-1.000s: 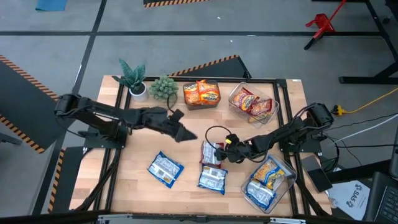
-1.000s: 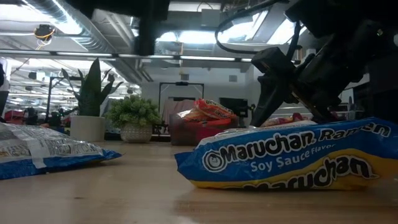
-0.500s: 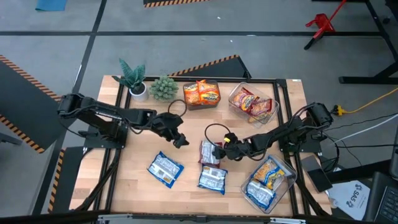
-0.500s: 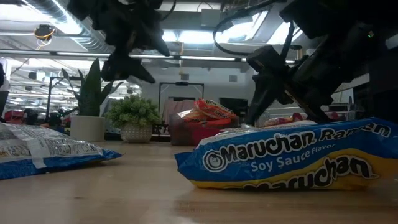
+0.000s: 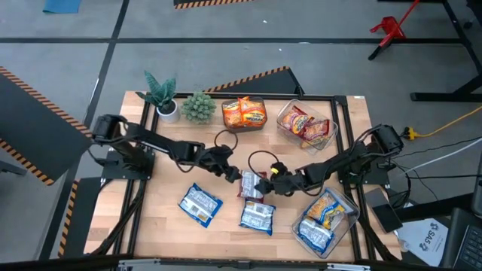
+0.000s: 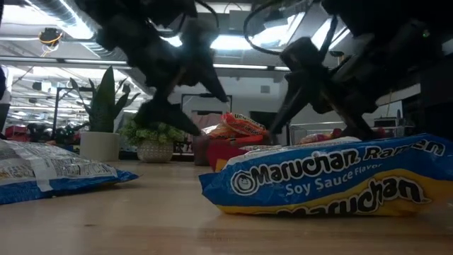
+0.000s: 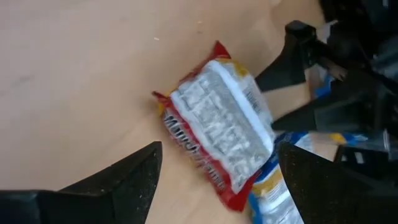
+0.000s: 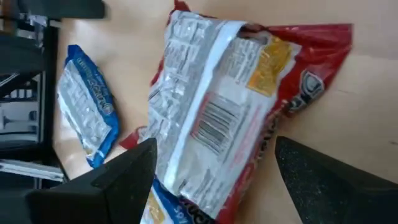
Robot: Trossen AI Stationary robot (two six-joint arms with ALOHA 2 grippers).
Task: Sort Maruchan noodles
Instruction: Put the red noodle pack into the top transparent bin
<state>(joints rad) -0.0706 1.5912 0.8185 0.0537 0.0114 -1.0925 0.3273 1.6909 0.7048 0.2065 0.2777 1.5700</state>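
1. Packet, red-brown (image 5: 251,185), lies face down at the centre of my high view on the bench (image 5: 162,226), overlapping a blue one (image 5: 257,217).
2. My left claw (image 5: 232,173), fingers apart, sits at its left.
3. My right claw (image 5: 265,183), fingers apart, sits at its right.

Grey floor (image 5: 226,41) with hazard-striped tape (image 5: 22,83), bright ceiling lights (image 6: 233,42), perhaps exposed ductwork (image 6: 78,32).

Robotics lab, hazard-striped floor (image 5: 22,162), exposed ceiling ducts (image 6: 71,28)
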